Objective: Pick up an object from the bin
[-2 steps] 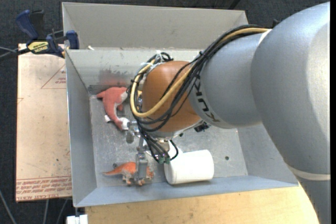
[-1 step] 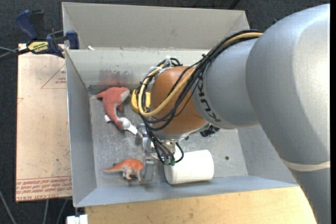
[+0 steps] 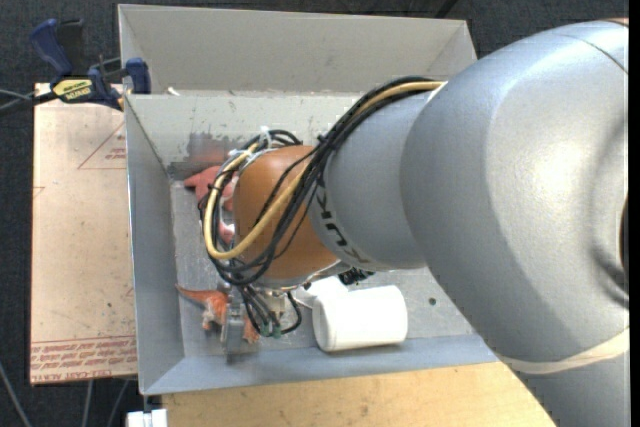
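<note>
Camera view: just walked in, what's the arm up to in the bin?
The arm reaches in from the right, with its gripper low in the near-left corner of the bin. The gripper sits right beside a small orange thing. A white cylinder lies just right of it along the front wall, and a pinkish-red thing lies farther back on the left. Whether anything is gripped can't be told.

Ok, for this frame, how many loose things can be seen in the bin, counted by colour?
White: 1, a cylinder by the near wall.
Red: 1, a flat piece at the far left.
Orange: 1, a small piece beside the gripper.
Total: 3 in view; the arm covers much of the bin.
</note>
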Motion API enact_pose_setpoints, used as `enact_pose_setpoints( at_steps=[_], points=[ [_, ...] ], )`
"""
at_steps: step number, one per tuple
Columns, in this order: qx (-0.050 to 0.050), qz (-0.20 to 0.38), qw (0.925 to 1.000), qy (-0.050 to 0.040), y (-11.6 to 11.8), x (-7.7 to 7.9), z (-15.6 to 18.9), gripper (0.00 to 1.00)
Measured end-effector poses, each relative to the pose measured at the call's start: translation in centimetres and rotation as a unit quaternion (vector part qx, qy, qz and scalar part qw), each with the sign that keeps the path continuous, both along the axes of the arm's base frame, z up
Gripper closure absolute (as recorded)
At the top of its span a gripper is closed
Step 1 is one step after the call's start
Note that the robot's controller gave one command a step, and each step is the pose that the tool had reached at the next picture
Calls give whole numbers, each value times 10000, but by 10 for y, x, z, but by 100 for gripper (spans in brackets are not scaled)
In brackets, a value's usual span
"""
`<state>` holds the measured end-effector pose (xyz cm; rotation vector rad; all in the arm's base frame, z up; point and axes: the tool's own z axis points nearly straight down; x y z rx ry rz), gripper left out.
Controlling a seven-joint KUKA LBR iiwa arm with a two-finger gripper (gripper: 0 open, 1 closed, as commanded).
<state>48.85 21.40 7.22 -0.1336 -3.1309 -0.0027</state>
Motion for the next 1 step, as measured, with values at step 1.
enact_pose_setpoints(
  at_steps=[1],
  points=[
    [1, -1, 10000, 0, 0, 0, 0, 100]
  ],
)
